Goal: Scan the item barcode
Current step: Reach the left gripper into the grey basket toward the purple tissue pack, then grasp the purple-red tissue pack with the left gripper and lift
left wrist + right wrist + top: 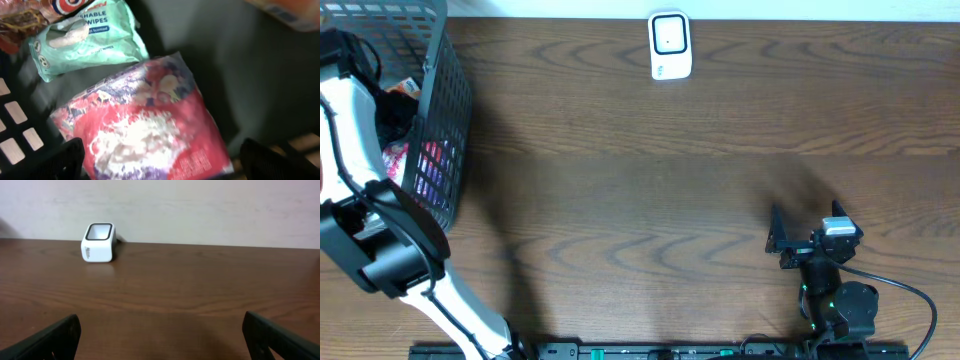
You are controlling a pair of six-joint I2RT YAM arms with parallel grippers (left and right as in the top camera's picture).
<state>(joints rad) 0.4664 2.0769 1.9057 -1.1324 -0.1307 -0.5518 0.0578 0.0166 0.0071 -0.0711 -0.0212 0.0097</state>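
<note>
Inside the black wire basket (445,110) our left gripper (165,167) gapes wide, empty, over the red-and-purple glossy plastic pouch (150,135) on the basket floor. We fear slick film slipping, or grabbing the mint-green wipes pack (85,40) beside it. Our right gripper (162,342), well outside the basket, is spread empty.

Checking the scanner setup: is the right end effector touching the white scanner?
Apart. The overhead view shows bare table between the right end effector and the scanner.

Left arm (390,245) white-black; right arm (835,295) black; fingers (55,337) black.
</note>
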